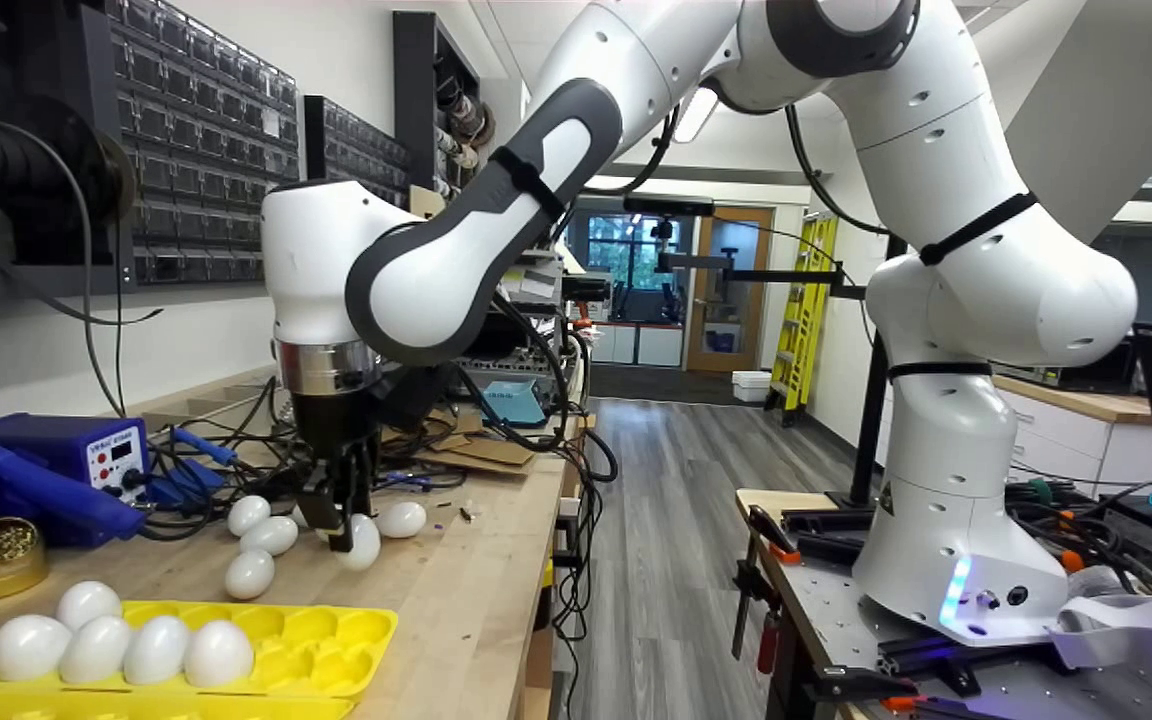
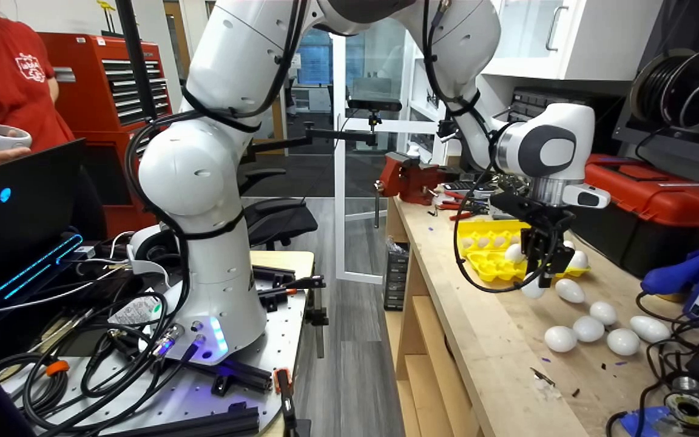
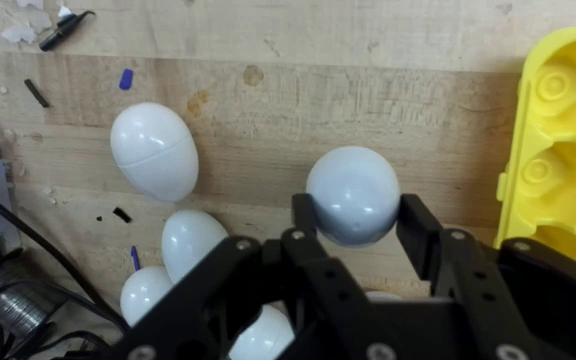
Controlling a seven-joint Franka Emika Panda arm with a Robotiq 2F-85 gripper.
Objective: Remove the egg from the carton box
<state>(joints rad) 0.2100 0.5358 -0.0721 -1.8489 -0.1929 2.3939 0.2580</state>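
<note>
My gripper [image 3: 357, 215] is shut on a plain white egg [image 3: 353, 187], with one finger pad on each side of it. The held egg also shows under the fingers in both exterior views [image 1: 364, 546] [image 2: 532, 289]. It is upright and low over the wooden table, outside the carton; I cannot tell whether it touches the table. The yellow carton box [image 1: 336, 645] lies open beside the gripper and also shows in an exterior view [image 2: 495, 267]. Its edge is at the right in the wrist view [image 3: 510, 192]. Several white eggs [image 1: 217, 653] sit in its cups; other cups are bare.
Several loose white eggs [image 2: 588, 329] lie on the wooden table [image 1: 456, 600] close to the gripper. Cables [image 3: 38, 240], a solder spool [image 3: 15, 295] and a blue soldering station [image 1: 56, 465] are beyond them. A red and black toolbox [image 2: 659, 200] stands behind the carton.
</note>
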